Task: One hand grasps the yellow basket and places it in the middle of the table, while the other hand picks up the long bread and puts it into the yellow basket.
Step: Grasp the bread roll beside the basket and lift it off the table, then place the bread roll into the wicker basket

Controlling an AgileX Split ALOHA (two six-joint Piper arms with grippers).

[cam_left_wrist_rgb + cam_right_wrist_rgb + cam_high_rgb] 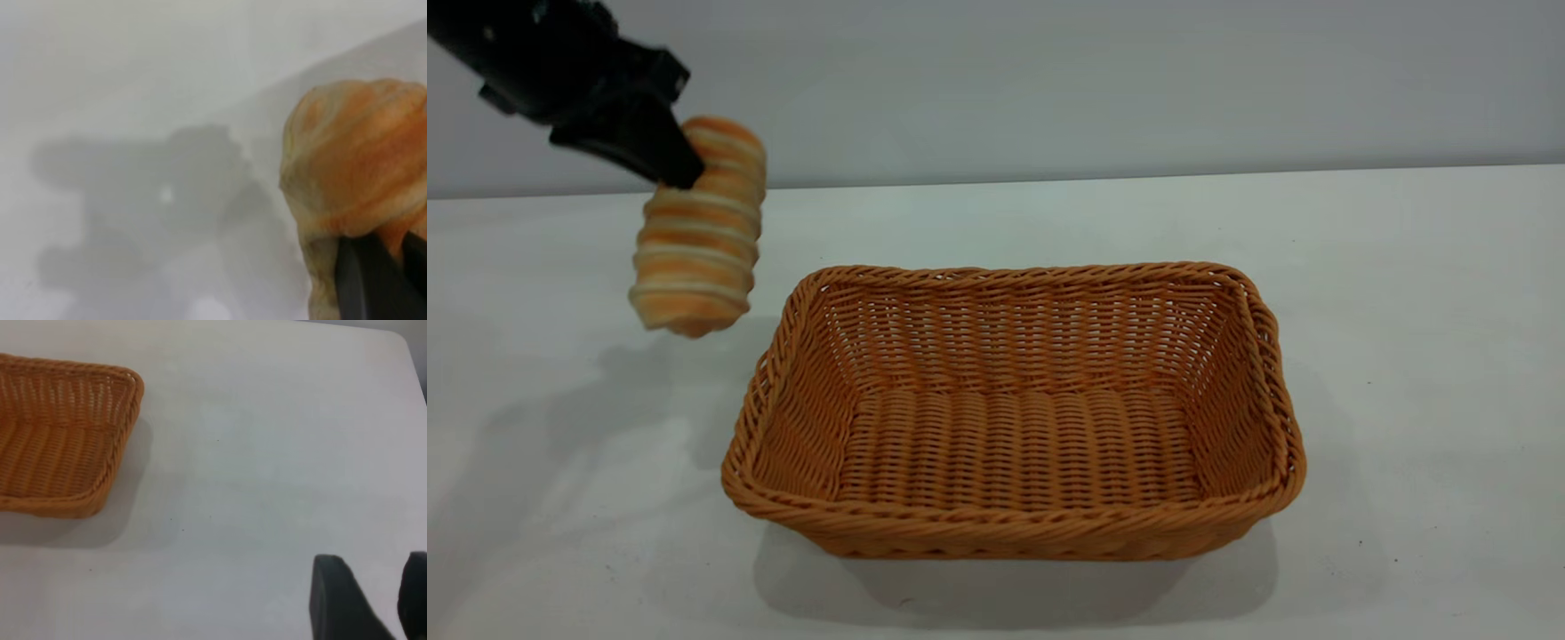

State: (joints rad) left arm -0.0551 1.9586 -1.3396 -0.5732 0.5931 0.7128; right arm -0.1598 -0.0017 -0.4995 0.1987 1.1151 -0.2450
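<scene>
Exterior view: long bread (698, 231) in left claw (665, 164), airborne.

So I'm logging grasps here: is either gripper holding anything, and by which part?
The left gripper holds the long bread by its upper end, hanging in the air left of the yellow basket. The right gripper is open and holds nothing.

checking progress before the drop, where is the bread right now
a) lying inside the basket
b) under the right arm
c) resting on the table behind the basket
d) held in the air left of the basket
d: the left gripper has its jaws shut on the top end of the bread, which hangs clear of the table just beyond the left rim of the basket, which has nothing in it.
</scene>
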